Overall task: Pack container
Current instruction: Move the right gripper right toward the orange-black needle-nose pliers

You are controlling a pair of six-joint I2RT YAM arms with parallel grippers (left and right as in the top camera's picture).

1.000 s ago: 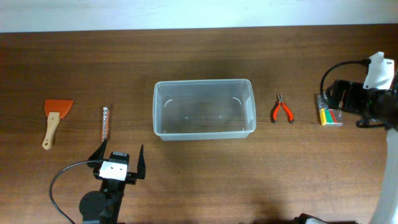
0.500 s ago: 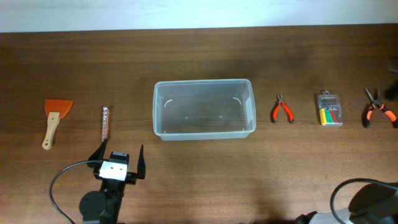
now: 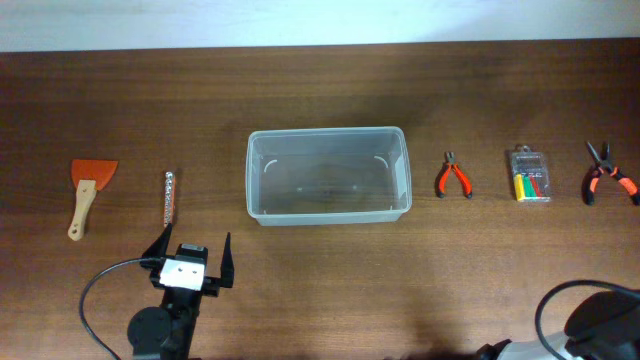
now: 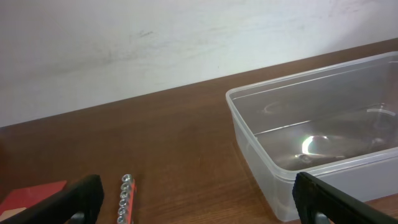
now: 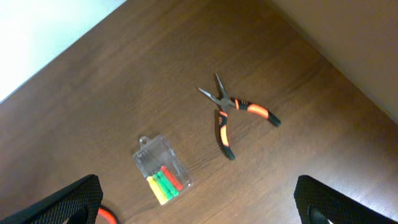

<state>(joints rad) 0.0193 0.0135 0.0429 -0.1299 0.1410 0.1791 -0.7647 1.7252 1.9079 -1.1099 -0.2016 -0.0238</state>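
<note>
Tools lie in a row on a wooden table [image 3: 420, 290], seen from overhead; at far left is a scraper [image 3: 85, 195] with an orange blade and a pale wooden handle, lying flat; in the left wrist view the scraper [image 4: 31, 196] shows only as a red corner cut off by the frame edge. Just to its right lies a thin metal strip [image 3: 169, 198] of small silvery pieces, too small to identify from above; the near end of the metal strip [image 4: 125, 200] is cropped in the left wrist view. Nearer the bottom edge, the left gripper [image 3: 197, 240] sits over bare wood with its 2 fingers spread wide and nothing between them; a black cable [image 3: 95, 290] loops off its arm. The container [image 3: 330, 185], clear and empty, stands at the table's centre, well apart from every tool; the right end of the container [image 4: 323, 134] runs out of the left wrist view. To its right come 1 small pair of orange-handled pliers [image 3: 454, 178], a clear case [image 3: 529, 180] of coloured bits, then long-nose pliers [image 3: 606, 183] near the table's right edge. The right arm [image 3: 600, 320] is mostly cut off at the bottom right corner overhead, its fingers out of sight there; its own wrist camera shows the right gripper [image 5: 196, 199] with fingers wide apart, holding nothing, looking down on the clear case [image 5: 161, 173] and the long-nose pliers [image 5: 235, 121]; an orange sliver at that view's bottom edge is too cropped to name.
</note>
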